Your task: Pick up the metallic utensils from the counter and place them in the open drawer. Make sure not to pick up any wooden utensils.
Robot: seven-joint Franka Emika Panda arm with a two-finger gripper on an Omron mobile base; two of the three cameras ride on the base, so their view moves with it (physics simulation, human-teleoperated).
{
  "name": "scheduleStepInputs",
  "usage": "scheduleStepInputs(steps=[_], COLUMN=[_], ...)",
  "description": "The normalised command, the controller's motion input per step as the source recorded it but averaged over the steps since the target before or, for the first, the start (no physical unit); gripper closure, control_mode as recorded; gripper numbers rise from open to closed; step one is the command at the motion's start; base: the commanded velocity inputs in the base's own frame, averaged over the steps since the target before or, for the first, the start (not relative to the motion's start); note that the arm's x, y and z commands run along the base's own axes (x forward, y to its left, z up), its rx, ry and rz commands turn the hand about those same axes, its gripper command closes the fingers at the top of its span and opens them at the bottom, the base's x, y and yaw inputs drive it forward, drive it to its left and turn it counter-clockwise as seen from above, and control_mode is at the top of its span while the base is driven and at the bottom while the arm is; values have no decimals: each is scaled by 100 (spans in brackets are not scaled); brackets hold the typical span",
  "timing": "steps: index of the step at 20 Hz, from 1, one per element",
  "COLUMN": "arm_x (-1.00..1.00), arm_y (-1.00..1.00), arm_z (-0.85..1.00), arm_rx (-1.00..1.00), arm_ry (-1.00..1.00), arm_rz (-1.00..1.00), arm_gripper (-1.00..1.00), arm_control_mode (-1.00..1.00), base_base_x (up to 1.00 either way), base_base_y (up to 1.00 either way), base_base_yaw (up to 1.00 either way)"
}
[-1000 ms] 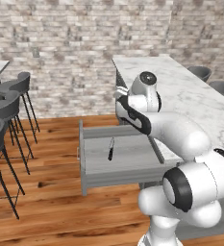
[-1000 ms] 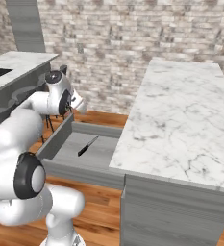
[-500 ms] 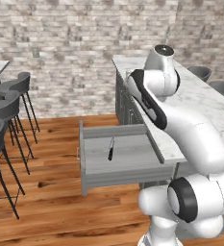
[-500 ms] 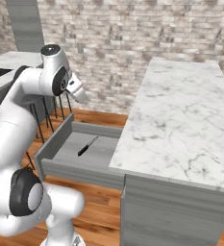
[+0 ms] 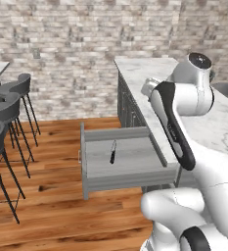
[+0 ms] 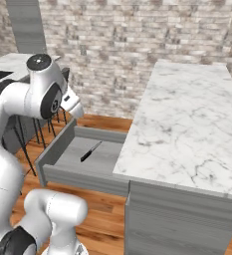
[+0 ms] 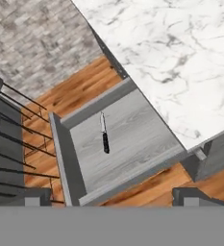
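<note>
Grey drawer [image 5: 123, 169] holds the knife [image 7: 104, 135]; with my gripper spread empty above, I should swing over the counter [image 6: 187, 119] seeking silver pieces, shunning wood.

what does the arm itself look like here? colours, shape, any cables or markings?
Glossy white arm built of rounded, bulbous shell segments, with black bands and a long black seam strip at the joints. A black disc caps the top joint in both base views. The hand is a plain white housing. No cables or markings are visible.
</note>
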Motion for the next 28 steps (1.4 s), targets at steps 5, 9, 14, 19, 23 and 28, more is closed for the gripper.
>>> scheduleStepInputs(steps=[5,9,14,19,23,28], arm_x=[-100,-66,-39,0,0,0], arm_y=[0,0,3,0,0,0], arm_z=[13,5,8,0,0,0], arm_rx=[0,0,0,0,0,0], arm_ry=[-23,-16,-19,0,0,0], arm_rz=[0,0,0,0,0,0], arm_gripper=[-100,-100,-100,-100,-100,-100], arm_control_mode=[-100,-100,100,100,100,100], base_base_x=[0,0,-14,-74,-29,30], base_base_y=[0,0,12,100,100,100], base_base_yaw=[0,0,0,0,0,21])
